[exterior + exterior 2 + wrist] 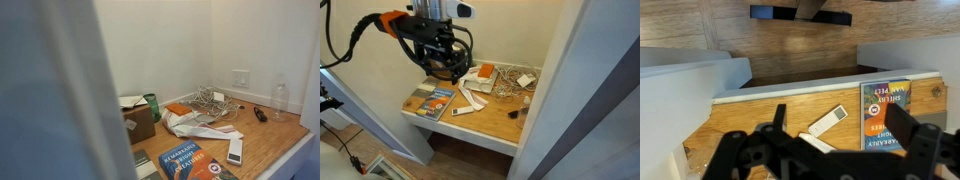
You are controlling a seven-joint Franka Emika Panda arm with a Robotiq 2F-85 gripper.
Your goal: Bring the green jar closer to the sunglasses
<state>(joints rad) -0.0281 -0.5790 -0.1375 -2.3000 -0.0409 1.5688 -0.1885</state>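
Note:
The green jar (152,106) stands upright at the back of the wooden table, right beside a cardboard box (139,122). The sunglasses (260,114) lie folded far across the table near the clear bottle (280,98); they also show as a small dark shape in an exterior view (517,116). My gripper (447,67) hangs above the table, open and empty. In the wrist view its two dark fingers (838,113) are spread above the white remote (827,122). The jar is hidden in the wrist view.
A blue book (194,160) and the white remote (235,150) lie near the front edge. A white crumpled cloth (197,126), an orange item (180,109) and a tangle of cables (210,100) lie between jar and sunglasses. Walls enclose the table.

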